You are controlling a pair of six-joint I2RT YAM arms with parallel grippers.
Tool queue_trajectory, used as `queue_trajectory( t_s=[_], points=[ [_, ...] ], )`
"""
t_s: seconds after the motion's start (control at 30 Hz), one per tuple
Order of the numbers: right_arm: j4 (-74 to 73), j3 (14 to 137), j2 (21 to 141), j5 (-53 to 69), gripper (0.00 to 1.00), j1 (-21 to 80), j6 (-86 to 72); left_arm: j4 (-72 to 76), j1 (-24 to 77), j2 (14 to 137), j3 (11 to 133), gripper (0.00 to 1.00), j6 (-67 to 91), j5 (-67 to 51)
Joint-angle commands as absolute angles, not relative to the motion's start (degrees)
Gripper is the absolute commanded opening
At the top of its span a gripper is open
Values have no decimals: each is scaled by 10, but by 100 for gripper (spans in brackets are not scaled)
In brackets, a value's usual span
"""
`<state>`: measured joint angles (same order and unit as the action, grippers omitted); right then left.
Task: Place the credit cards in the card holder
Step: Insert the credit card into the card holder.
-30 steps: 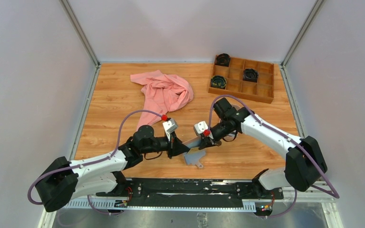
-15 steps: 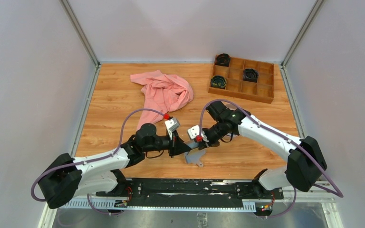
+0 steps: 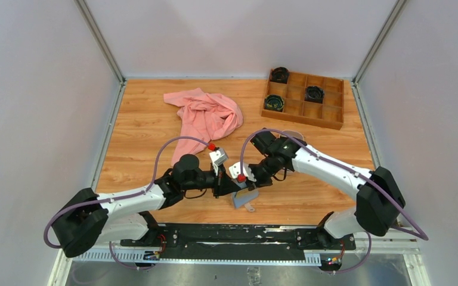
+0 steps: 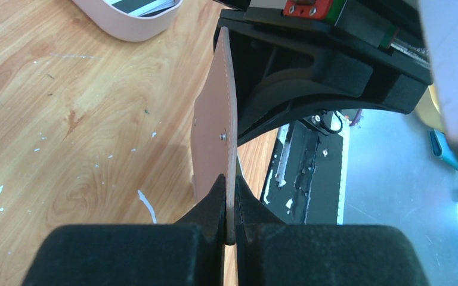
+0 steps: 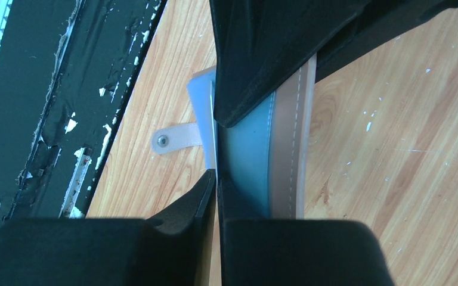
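Left fingers [image 4: 206, 208] pinched the holder [image 4: 214, 131] upright by its tan flap. Right fingers [image 5: 185, 202], nearly closed, gripped a thin card [image 5: 213, 128] at the blue pocket. Insertion seemed in hand; next, push home and release. Beyond, a tray [image 4: 125, 30] held more cards [image 4: 143, 6].

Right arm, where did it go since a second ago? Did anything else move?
The right gripper swung left and toward the near edge, bringing its thin card up against the wallet. The left gripper shifted slightly right to meet it, still pinching the wallet. Nothing was visibly let go. The pink cloth and the wooden box stayed put.
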<state>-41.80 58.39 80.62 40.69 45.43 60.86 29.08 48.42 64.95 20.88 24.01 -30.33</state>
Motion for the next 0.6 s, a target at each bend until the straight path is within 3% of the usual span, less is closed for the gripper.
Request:
queue_trajectory(
  t_s=[0.0,0.57],
  points=[
    [-429,598,820,373,9,471,594,308,482,658,224,0,240,-322],
    [-397,582,834,357,8,513,575,308,482,679,220,0,231,-310]
  ],
)
